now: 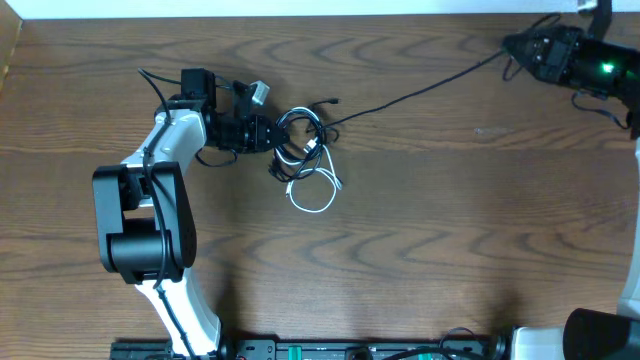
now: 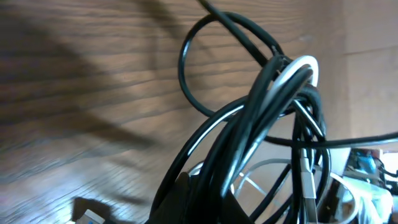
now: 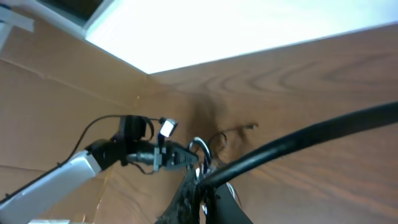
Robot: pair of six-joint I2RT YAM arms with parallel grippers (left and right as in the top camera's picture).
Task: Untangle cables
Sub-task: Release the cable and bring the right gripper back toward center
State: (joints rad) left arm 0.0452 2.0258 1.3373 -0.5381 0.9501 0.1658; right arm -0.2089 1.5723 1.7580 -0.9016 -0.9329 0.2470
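Wood-grain table [image 1: 450, 220] bears black and white cables [image 1: 305, 150] knotted together; left gripper [image 1: 272, 135] clamps them, right gripper [image 1: 512, 47] pinches one taut black strand [image 1: 420, 88].

I read this as a robotics lab bench: bare wood-grain table [image 1: 430, 250], left arm [image 1: 150, 215] at 8 o'clock, right arm [image 1: 565, 55] at 2, electronics rail [image 1: 330, 350] along 6, plain brown board walls [image 3: 56, 81] boxing it in.
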